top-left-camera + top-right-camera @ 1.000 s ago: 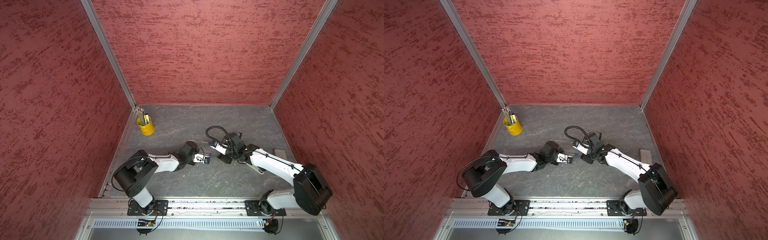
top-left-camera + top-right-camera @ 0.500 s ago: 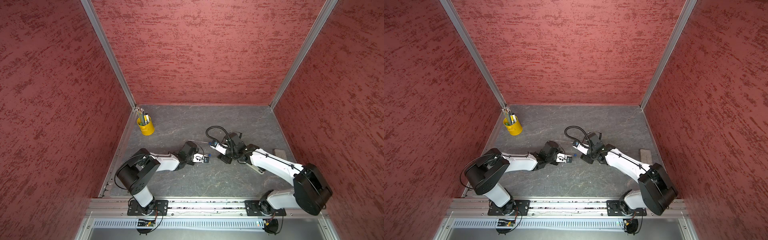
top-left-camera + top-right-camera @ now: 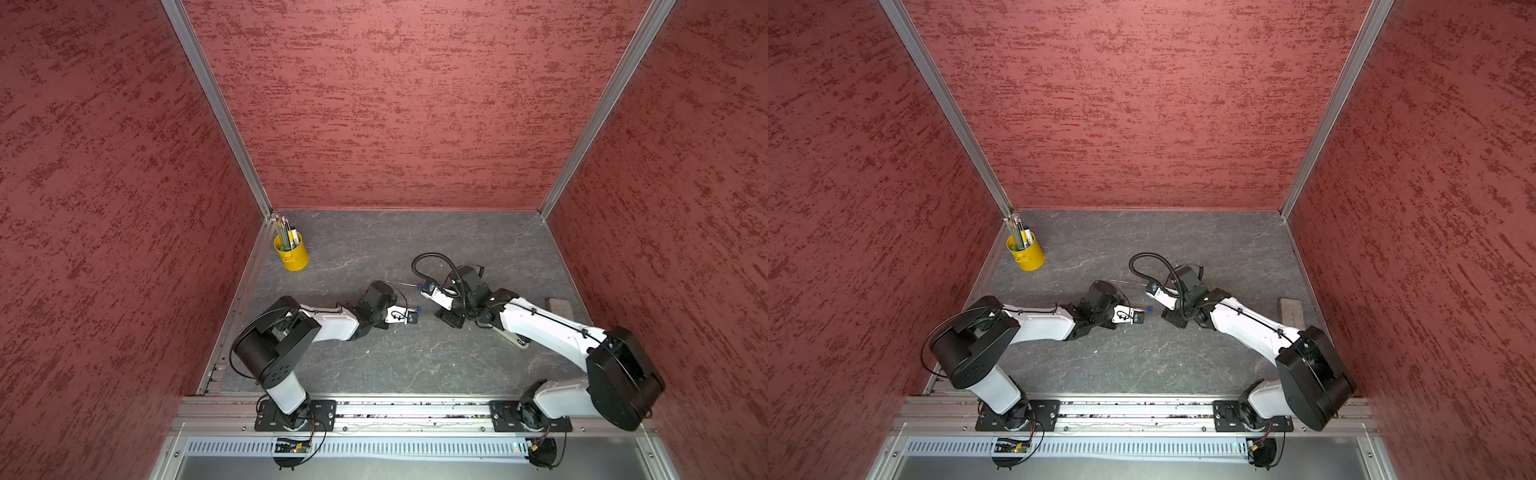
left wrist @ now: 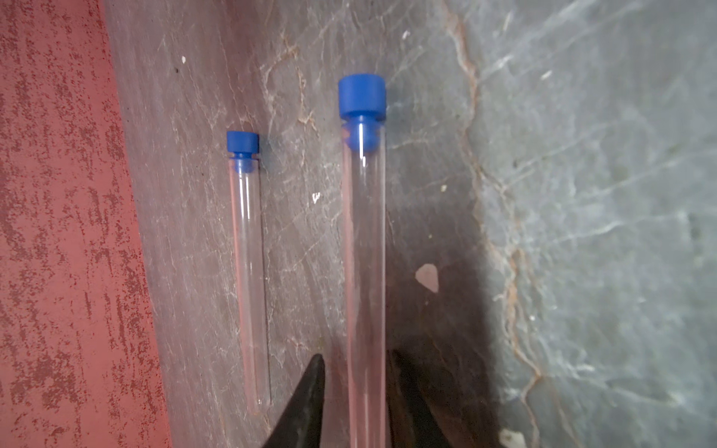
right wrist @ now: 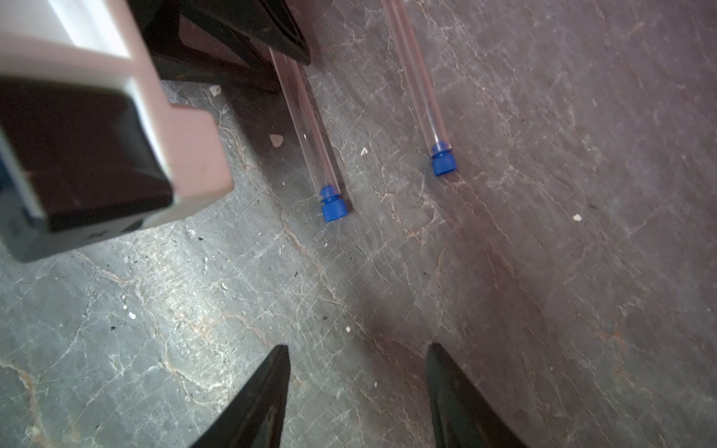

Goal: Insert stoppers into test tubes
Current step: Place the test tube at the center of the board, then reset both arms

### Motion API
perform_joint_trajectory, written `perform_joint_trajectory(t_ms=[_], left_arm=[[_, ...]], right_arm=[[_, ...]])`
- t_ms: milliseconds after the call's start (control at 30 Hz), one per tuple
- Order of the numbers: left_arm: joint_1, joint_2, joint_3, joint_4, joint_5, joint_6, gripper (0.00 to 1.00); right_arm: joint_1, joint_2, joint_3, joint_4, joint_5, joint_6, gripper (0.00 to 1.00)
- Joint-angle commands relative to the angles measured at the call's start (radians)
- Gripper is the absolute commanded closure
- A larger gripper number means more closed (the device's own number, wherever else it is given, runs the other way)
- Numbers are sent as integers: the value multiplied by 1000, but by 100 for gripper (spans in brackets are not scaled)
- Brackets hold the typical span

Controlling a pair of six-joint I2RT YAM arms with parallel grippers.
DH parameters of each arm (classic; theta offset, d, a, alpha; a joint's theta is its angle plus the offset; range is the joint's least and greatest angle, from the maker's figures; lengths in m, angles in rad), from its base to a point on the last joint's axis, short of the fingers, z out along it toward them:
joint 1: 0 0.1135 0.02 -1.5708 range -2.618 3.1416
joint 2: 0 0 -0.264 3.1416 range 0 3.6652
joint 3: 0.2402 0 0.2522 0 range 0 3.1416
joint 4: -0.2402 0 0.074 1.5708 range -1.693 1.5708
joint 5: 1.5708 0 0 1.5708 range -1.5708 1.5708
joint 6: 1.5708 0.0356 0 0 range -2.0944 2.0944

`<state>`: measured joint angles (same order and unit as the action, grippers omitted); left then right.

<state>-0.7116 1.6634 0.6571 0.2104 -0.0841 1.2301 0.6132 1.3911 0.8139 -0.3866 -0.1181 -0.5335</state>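
Two clear test tubes lie parallel on the grey stone table, each with a blue stopper in its mouth. One tube [image 4: 364,252] runs between my left gripper's [image 4: 355,358] fingers. One finger [image 4: 310,388] stands a little off the glass, so the jaws are slightly open. Its stopper [image 4: 362,97] [image 3: 419,308] points at the right arm. I cannot tell whether this tube rests on the table. The other tube [image 4: 248,271] [image 5: 417,77] lies free beside it, capped by its stopper [image 5: 443,161]. My right gripper [image 5: 359,388] is open and empty, short of both stoppers.
A yellow cup [image 3: 293,257] of pens stands in the back left corner. A grey block [image 3: 559,306] lies near the right wall. The left arm's camera housing [image 5: 97,155] hangs close by in the right wrist view. Small white specks dot the table.
The left arm's upper links have shifted slightly. Its gripper and the tube stay in about the same place, and the right arm has not moved.
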Motion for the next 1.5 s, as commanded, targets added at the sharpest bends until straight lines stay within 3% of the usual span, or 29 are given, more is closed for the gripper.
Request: perform_joint_trajectory(t_ms=[0, 233, 667, 867, 1067, 1200, 1300, 1467], left_arm=[[5, 3, 6, -14, 12, -12, 69], [2, -31, 10, -31, 20, -10, 61], [-18, -141, 16, -121, 14, -12, 60], [-1, -231, 70, -246, 85, -120, 55], [31, -315, 123, -383, 199, -209, 38], [59, -369, 143, -425, 283, -263, 26], [90, -423, 138, -402, 391, -320, 0], [157, -480, 130, -327, 465, -425, 1]], right_arm=[[-5, -23, -9, 15, 18, -8, 41], [-4, -18, -7, 16, 13, -8, 41], [-6, -22, 16, 3, 10, 8, 40], [-6, -45, 22, 13, 28, 25, 40], [-9, -65, 38, 47, 90, 64, 36], [-26, -85, 52, 97, 125, 110, 21], [-41, -106, 49, 152, 149, 132, 18], [-78, -136, 17, 281, 222, 188, 1]])
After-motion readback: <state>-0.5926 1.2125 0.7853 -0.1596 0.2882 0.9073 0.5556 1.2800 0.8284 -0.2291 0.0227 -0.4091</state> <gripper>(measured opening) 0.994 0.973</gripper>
